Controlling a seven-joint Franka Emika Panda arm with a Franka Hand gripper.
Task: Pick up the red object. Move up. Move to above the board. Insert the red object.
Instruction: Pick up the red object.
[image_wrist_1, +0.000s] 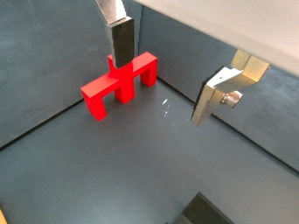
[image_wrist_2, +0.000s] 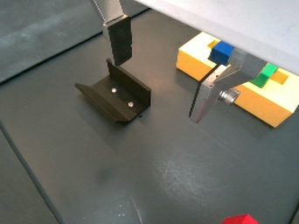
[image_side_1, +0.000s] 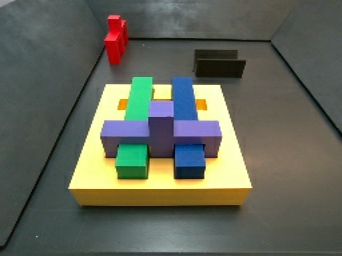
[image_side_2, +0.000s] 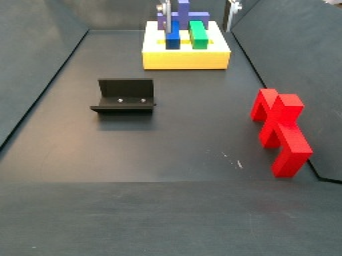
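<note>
A: Hidden or cut off?
B: Arm itself out of one side view, only the fingers showing in the other. Red object (image_wrist_2: 239, 219) clipped to a corner at the frame edge in a wrist view. Far end of board (image_wrist_2: 275, 107) cropped there too, partly behind a finger (image_wrist_2: 211, 94).

A: Claw?
B: Claw (image_wrist_1: 163, 87) spread wide, nothing between the plates, pointing down over the dark counter (image_wrist_1: 140, 166). One finger (image_wrist_1: 122, 39) overlapping the red object (image_wrist_1: 117, 83) in a wrist view; no contact.

A: Task piece, location?
B: Red object (image_side_2: 281, 130) upright on the counter close to a side wall, well apart from the board (image_side_2: 187, 60). Seen at the far wall in a side view (image_side_1: 115, 38).

A: View differences?
B: Fixture (image_wrist_2: 117, 96) and board clearer in one wrist view; whole red object in the other. Purple block (image_side_1: 160, 128), green block (image_side_1: 134, 160) and blue block (image_side_1: 191, 160) on the board clearest from the side.
</note>
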